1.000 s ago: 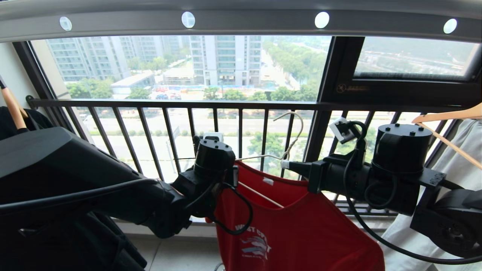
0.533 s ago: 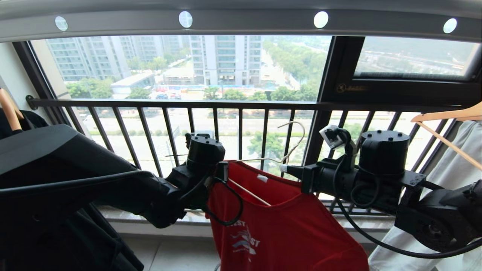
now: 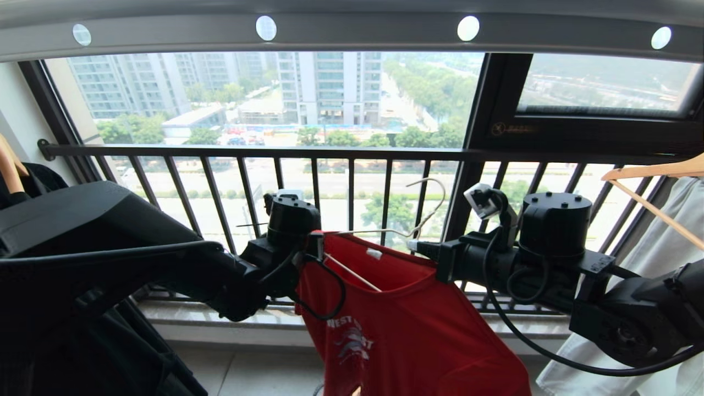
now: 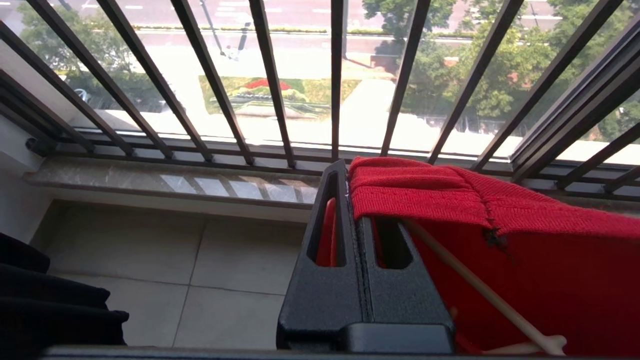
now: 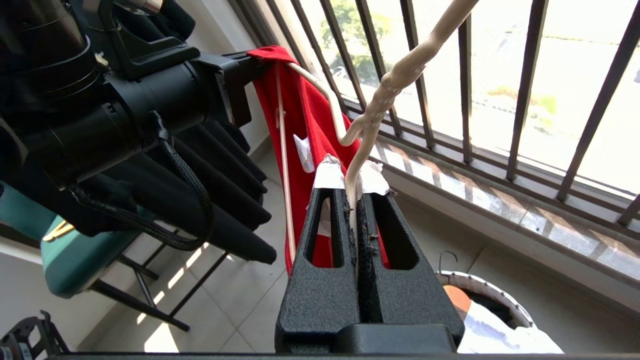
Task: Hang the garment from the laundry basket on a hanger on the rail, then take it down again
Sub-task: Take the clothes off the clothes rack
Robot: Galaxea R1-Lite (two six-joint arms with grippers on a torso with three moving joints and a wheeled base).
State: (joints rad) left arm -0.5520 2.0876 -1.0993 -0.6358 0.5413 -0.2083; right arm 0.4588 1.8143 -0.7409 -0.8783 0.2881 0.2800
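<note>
A dark railing of upright bars runs across the far window. A wooden hanger with a pale garment hangs at right. Black clothes hang at left. Pale floor tiles lie below.

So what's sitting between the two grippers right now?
In the head view, the red T-shirt's open collar and the wire hanger span the gap between the left gripper and right gripper; nothing else is there.
</note>
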